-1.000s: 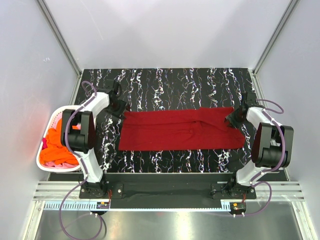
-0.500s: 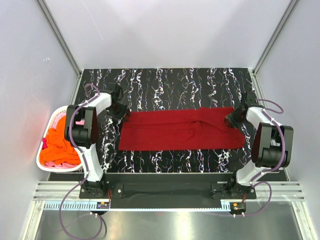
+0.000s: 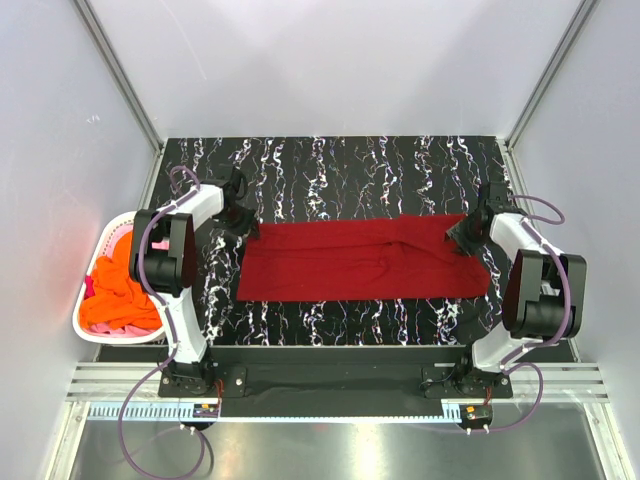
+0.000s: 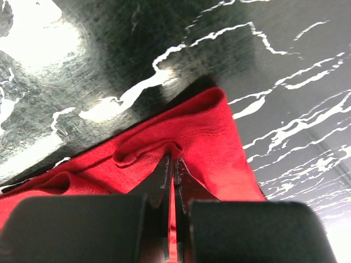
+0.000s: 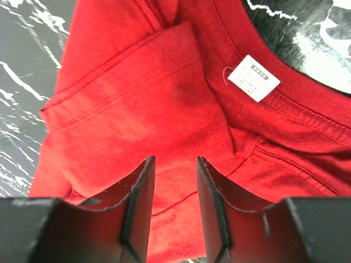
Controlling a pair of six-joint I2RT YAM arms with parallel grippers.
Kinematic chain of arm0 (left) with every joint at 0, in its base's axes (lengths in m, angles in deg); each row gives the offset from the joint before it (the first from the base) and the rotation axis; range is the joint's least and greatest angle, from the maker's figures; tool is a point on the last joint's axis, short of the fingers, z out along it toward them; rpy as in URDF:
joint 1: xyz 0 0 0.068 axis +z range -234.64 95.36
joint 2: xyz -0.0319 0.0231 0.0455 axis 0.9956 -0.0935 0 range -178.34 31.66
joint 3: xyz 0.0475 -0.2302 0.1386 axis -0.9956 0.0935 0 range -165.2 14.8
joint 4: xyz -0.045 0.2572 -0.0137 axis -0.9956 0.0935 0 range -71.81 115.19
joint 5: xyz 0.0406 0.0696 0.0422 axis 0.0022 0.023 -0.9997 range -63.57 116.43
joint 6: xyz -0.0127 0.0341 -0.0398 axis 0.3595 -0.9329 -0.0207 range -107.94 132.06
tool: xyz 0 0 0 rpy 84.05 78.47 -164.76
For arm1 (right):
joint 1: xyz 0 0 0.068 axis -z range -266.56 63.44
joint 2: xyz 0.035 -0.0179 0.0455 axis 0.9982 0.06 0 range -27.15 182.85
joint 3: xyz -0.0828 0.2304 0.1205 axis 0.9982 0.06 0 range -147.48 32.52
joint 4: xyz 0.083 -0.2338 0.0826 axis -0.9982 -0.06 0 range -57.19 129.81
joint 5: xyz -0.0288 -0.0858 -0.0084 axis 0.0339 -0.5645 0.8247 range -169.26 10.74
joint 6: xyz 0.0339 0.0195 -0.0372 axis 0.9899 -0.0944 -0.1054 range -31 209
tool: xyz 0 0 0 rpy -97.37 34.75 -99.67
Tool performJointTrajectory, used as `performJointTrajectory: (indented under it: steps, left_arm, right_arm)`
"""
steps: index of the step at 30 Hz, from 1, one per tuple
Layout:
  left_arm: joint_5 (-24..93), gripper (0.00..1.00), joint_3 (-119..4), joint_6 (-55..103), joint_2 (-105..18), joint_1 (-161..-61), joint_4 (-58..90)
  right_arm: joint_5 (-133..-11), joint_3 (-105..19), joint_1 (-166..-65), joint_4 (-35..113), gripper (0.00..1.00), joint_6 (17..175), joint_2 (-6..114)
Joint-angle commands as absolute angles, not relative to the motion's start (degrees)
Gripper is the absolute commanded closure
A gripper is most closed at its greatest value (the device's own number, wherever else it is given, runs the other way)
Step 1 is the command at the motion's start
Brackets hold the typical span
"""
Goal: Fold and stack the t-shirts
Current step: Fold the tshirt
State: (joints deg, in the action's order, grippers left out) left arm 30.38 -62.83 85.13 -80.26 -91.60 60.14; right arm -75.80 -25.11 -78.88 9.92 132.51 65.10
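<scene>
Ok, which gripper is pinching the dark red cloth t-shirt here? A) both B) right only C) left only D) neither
C: the left gripper is shut on a fold of the dark red cloth t-shirt, while the right gripper stands open over it.

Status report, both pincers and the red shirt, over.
Left pincer shut on edge of dark red shirt. Right pincer open over its collar end. Shirt lies flat, nothing on it.

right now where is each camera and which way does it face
top external: above, behind the robot, looking down on table, both arms, red t-shirt
left wrist: on its arm, low along left fingers shut on the t-shirt
right wrist: on its arm, down past open right fingers at the tag
shared: the t-shirt, in all
</scene>
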Motion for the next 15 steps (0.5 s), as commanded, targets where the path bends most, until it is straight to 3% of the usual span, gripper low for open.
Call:
performJointTrajectory:
  steps: [1, 8, 15]
  left_arm:
    - [28.54, 1.0, -65.8, 83.6, -77.15, -92.02, 59.76]
    - [29.94, 1.0, -67.03, 81.93, -77.85, -92.02, 59.68]
    - [28.72, 1.0, -67.47, 80.17, -77.41, -92.19, 58.71]
  right_arm:
    - [-78.99, -25.32, -79.35, 9.13, 0.56, 132.94, 60.75]
    - [-86.54, -27.59, -79.0, 8.52, 0.53, 129.97, 63.45]
    - [-81.55, -33.84, -76.98, 9.04, 0.52, 119.52, 68.91]
